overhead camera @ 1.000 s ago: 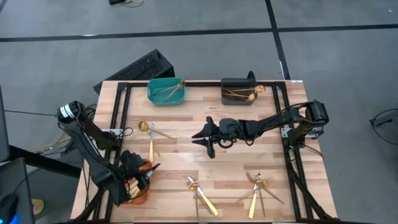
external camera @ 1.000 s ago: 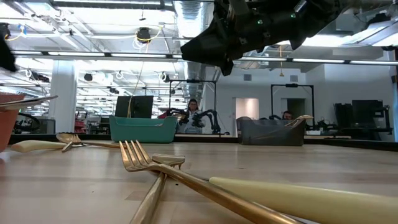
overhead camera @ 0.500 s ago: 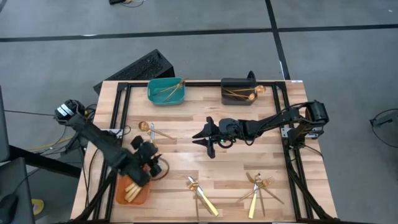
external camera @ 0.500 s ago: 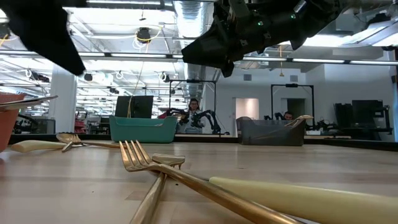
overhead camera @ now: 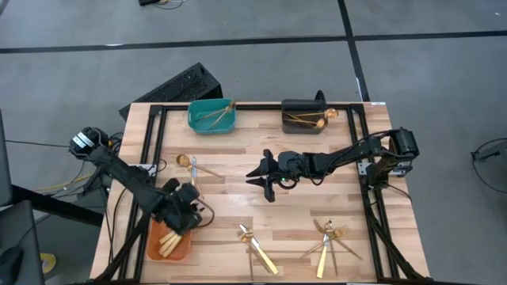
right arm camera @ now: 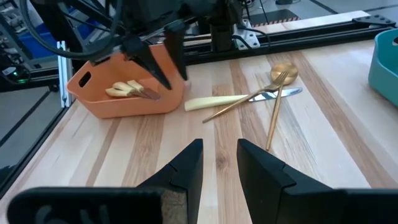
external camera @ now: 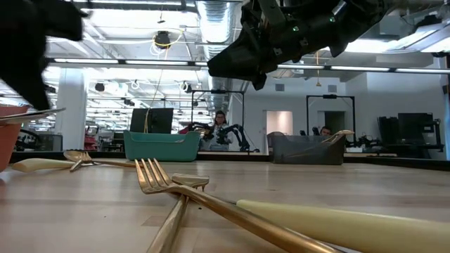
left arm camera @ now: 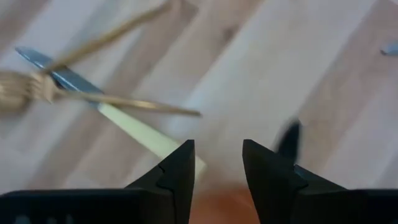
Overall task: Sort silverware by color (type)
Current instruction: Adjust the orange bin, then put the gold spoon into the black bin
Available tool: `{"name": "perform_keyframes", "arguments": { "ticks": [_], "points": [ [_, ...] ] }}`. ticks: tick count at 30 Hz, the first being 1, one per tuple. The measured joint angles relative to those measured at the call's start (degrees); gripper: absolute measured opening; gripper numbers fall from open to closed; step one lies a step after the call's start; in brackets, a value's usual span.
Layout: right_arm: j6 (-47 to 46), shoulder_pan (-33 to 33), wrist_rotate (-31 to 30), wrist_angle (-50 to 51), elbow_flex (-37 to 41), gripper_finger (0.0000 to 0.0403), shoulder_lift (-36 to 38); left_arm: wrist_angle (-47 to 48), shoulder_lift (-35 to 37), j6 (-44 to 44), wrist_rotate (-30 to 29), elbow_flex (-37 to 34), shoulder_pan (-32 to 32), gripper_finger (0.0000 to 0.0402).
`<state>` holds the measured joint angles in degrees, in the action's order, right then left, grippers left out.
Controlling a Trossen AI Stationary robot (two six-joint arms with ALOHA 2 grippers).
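Overhead: found the left gripper (overhead camera: 184, 207) poised beside the orange bin (overhead camera: 152, 241) of cream-handled knives (overhead camera: 167, 241), probably lined up for the loose knife (overhead camera: 192, 180) nearby; found the right gripper (overhead camera: 263, 178) waiting mid-table, clear of that work. Left wrist: showed fingers (left arm camera: 177, 174) parted and empty, aimed at that knife's cream handle. Right wrist: showed fingers (right arm camera: 186, 171) likewise apart on nothing, facing bin and knife.
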<state>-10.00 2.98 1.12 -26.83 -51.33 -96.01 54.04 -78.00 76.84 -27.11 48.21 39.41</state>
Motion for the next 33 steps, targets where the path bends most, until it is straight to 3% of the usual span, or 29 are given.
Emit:
{"name": "perform_keyframes", "arguments": {
  "ticks": [10,16,21,25,33],
  "points": [
    [0.02,-0.13,-0.02,-0.18,0.0,0.0124,0.0,0.0,0.0,10.89,0.13,0.0,10.58,0.0109],
    [0.0,-0.13,-0.02,-0.2,0.0,0.0124,0.0,-0.31,0.0,11.18,-3.85,0.0,10.79,0.0109],
    [-0.02,-0.13,-0.04,-0.2,0.0,0.0124,0.0,-4.06,0.0,4.16,-6.09,0.0,9.4,0.0114],
    [-0.02,-0.13,-0.04,-0.22,0.0,0.0124,0.0,-5.76,0.0,-0.28,-2.81,0.0,7.11,0.0147],
    [-0.02,-0.13,-0.04,-0.2,0.0,0.0124,0.0,-6.66,0.0,-2.74,4.11,0.0,2.1,0.0256]
  ]
}}
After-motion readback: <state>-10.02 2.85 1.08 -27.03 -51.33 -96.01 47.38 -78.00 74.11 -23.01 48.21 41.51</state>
